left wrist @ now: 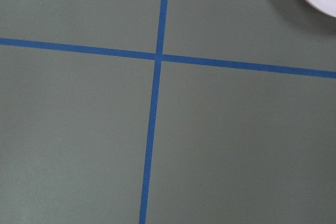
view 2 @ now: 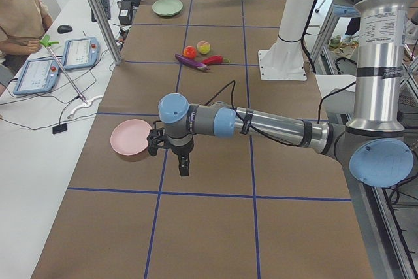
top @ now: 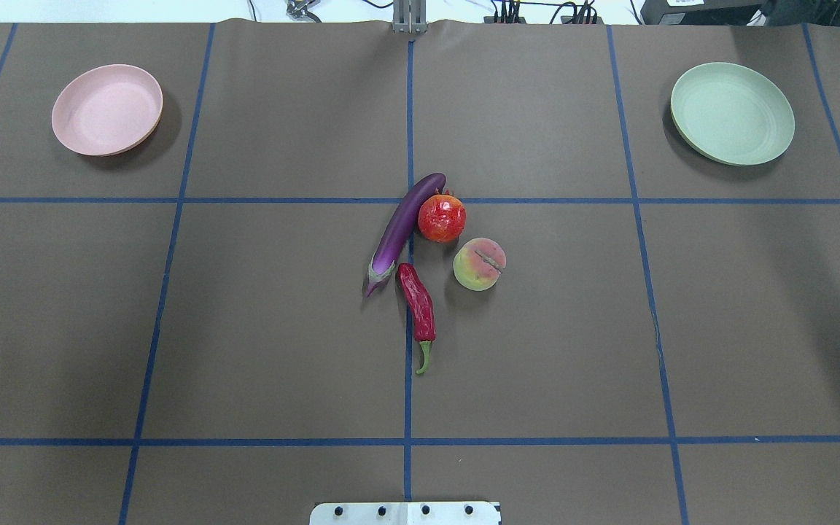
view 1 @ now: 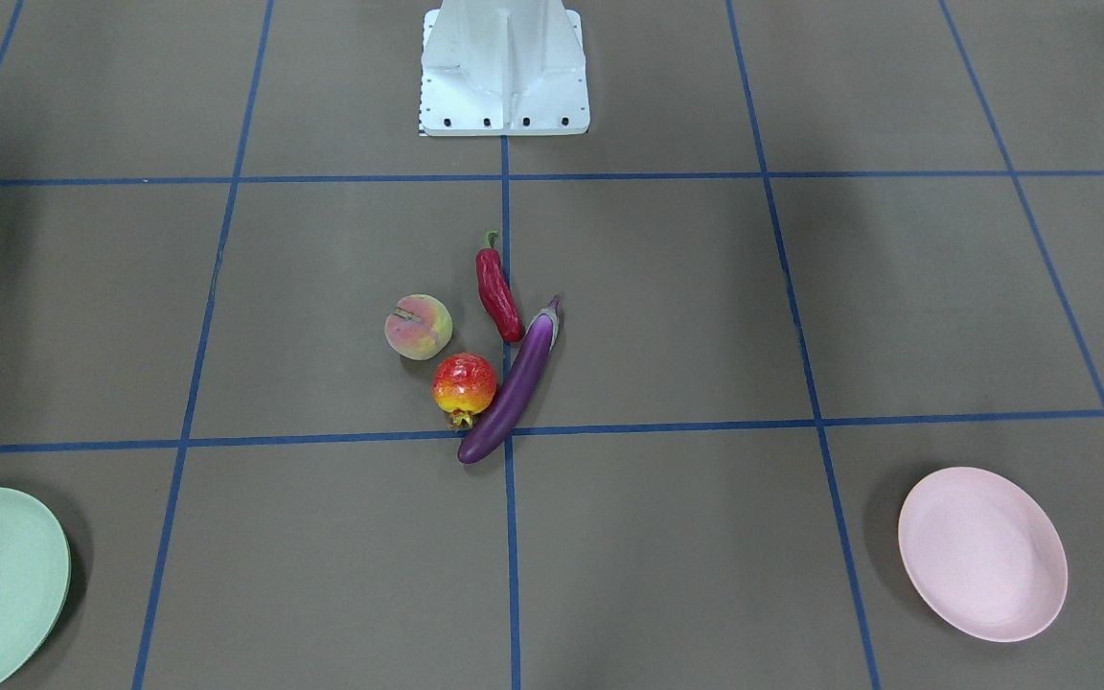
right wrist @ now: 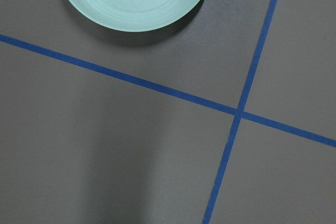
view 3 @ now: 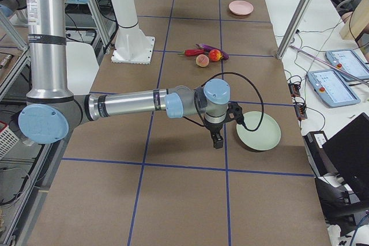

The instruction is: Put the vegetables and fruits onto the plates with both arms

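Whether the left end effector (view 2: 183, 169) and right end effector (view 3: 217, 140) are apart cannot be told. Far from both, the round red-orange pomegranate (top: 442, 217) touches the long purple eggplant (top: 405, 222); lifting the eggplant may roll it.

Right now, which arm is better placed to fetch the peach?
Probably the right. The peach lies on the robot's right side, toward the green plate, and the right hand hovers beside that plate; the left hand is by the pink plate.

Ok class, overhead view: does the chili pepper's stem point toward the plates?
No, the chili pepper has its stem toward the white base, away from the pink plate and the green plate.
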Tool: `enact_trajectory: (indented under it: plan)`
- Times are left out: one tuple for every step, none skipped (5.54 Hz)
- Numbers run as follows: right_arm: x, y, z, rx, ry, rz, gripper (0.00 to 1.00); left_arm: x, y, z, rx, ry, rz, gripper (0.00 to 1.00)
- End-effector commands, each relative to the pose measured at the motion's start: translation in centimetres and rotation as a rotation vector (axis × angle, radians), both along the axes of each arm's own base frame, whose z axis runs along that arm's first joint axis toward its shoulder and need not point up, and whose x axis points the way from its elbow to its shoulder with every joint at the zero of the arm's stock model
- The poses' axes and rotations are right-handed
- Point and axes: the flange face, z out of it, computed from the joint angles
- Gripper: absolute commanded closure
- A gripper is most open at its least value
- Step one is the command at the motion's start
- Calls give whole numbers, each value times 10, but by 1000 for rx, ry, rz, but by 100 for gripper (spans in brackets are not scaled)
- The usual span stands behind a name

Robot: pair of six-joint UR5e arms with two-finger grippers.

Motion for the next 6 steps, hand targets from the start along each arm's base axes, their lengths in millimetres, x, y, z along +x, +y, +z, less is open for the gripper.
enact_trajectory:
  plan:
    - [-9, 0, 0, 1, -5, -19, 0, 2, -2, -13, 18, 46, -2, 0]
    - [-12, 2, 0, -1, -18, -27, 0, 4, 2, -2, -2, 40, 3, 0]
    - [-14, 0, 3, -4, -19, -35, 0, 4, 13, -8, 16, 53, 8, 0]
    - [-18, 0, 4, -6, -17, -42, 0, 11, 11, -21, 68, 68, 25, 0]
    - [-20, -13, 3, -7, -19, -40, 0, 67, 11, -36, 106, 170, 123, 0]
    - [-23, -29, 16, -36, -29, -43, 0, 150, -6, -87, 133, 218, 184, 0]
